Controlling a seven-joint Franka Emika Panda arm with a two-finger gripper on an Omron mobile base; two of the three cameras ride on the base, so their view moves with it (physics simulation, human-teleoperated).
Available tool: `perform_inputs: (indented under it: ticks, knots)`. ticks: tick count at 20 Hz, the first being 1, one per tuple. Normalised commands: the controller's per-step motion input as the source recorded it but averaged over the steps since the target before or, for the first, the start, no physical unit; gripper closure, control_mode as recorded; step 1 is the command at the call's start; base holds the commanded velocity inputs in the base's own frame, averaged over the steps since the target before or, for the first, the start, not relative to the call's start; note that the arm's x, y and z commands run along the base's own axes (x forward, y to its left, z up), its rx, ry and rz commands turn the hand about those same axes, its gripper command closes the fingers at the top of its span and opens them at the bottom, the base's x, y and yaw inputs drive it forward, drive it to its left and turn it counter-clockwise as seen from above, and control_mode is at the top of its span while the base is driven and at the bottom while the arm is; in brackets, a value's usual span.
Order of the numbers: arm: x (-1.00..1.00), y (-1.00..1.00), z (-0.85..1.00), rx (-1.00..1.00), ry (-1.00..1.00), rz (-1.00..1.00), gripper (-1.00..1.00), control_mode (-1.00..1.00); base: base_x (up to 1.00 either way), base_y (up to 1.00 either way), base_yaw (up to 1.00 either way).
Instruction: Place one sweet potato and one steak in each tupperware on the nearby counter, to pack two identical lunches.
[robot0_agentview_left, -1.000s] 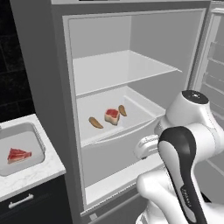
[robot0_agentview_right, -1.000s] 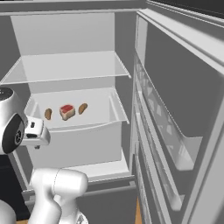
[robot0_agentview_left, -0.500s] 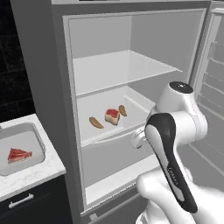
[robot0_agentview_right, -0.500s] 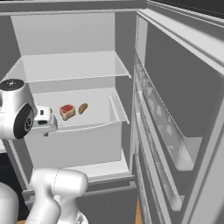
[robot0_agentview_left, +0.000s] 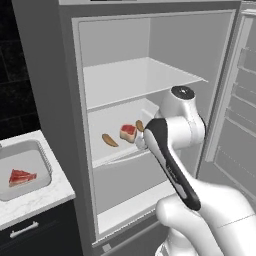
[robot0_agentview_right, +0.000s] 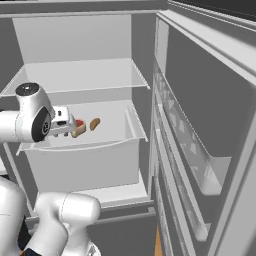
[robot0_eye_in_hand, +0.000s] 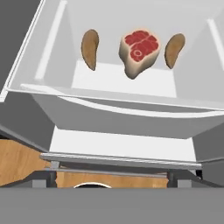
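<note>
Reaching into fridge drawer: gripper fully open, holding nothing. Steak lies between two potatoes. We should drop straight over one item, avoid nudging neighbour. Other steak already in tub on counter.

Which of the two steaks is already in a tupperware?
The steak on the counter side, lying in the tupperware; the other steak sits in the fridge drawer.

In the open fridge, a steak lies in the drawer between two sweet potatoes. Left of the fridge, a tub on the surface holds another steak.
</note>
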Motion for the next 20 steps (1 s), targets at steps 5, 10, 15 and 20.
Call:
perform_inputs:
  ticks: [5, 10, 15, 20]
  knots:
    - [0.41, 0.23, -0.08, 0.03, 0.0, 0.04, -1.0, -1.0, 0.0, 0.0, 0.0]
    - [0.17, 0.29, -0.35, 0.06, -0.02, 0.11, -1.0, -1.0, 0.0, 0.0, 0.0]
    - [0.05, 0.31, -0.36, 0.03, -0.06, 0.08, -1.0, -1.0, 0.0, 0.0, 0.0]
    - [0.01, 0.31, -0.06, 0.04, -0.01, 0.07, -1.0, -1.0, 0.0, 0.0, 0.0]
